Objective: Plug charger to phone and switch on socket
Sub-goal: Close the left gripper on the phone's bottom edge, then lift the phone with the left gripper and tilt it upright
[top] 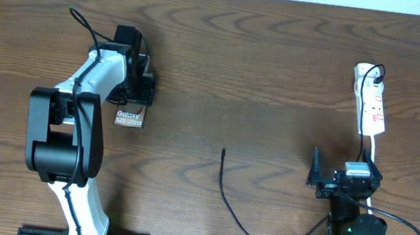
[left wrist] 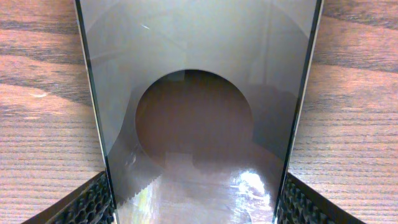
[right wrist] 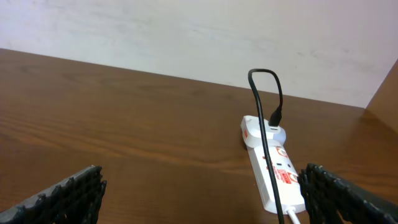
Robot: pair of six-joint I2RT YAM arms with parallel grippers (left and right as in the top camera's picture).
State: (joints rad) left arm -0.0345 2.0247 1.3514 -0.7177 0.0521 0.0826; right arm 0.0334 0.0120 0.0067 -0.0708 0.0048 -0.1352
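— Where's the phone (top: 129, 117)?

— Flat on the table (top: 279, 54), left of the middle, screen up. The left gripper (top: 139, 94) sits over its far end. From the left wrist, the phone fills the space between the fingers (left wrist: 87, 205), and both pads press against its long edges. So that pincer is closed on the phone, at the phone's own width.

— And the right gripper (top: 315, 175)?

— Spread wide, with nothing in it. It is at the right, well above the table, and its fingers (right wrist: 62, 199) show at the two bottom corners of its camera view.

— The charger (top: 222, 170)?

— Loose on the table between the arms. Its tip points away from the robot, well apart from the phone, and touches neither gripper. The cable curves back toward the right arm's base.

— What's in the socket (top: 372, 103)?

— It lies far right, lengthwise, beyond the right gripper. A black lead (right wrist: 264, 112) is plugged in at its far end and arches over the strip. I can't tell whether that is the charger's other end. The switch position is too small to read.
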